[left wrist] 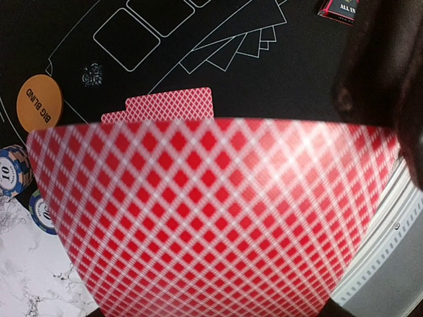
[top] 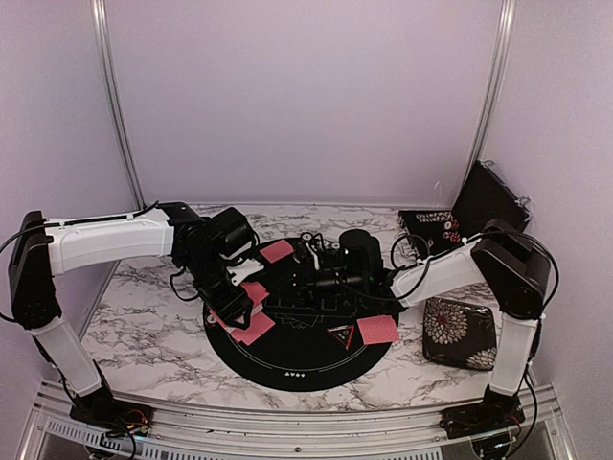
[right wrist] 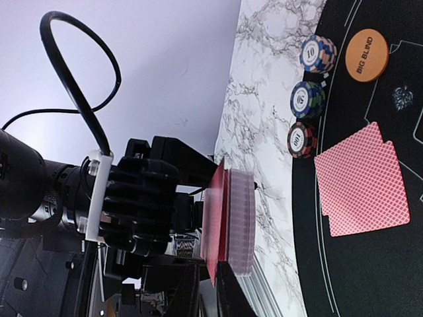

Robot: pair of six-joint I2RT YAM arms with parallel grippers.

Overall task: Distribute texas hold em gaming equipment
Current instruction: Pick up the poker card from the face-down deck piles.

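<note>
Partway through, judging from the layout.

- Left hand point(top: 238, 299) is clenched on the card deck point(right wrist: 241, 221), held above the left part of the black mat point(top: 287, 369). In the left wrist view the deck's red diamond back fills the lower frame.
- Right hand point(top: 311, 273) sits mid-mat, pointed at the deck. Its own fingers aren't clear in any view, so I cannot tell whether it is clenched or released. One card stands edge-on at the deck's face in the right wrist view, but contact isn't visible.
- Dealt so far: a pair of face-down cards point(right wrist: 363, 181) on the mat, right of centre in the right wrist view. The top view shows more face-down cards: an upper card point(top: 278, 251), a lower-left card point(top: 254, 329) and a lower-right card point(top: 376, 329).
- Three chip stacks point(right wrist: 307, 99) are lined up at the mat's edge, upper right of the right wrist view.
- The orange Big Blind button point(right wrist: 365, 56) lies on the mat near the chips.
- The triangle marker point(top: 342, 335) is just left of the lower-right card.
- No blue button is visible.

What's left, as a judgement:
- The deck looks thick, so more dealing is likely.
- The printed card boxes at the top of the left wrist view appear bare.
- Only two groups of chips show, so the other seats may lack chips.
- The floral case point(top: 460, 331) sits on the table point(top: 144, 316), right of the mat.
</note>
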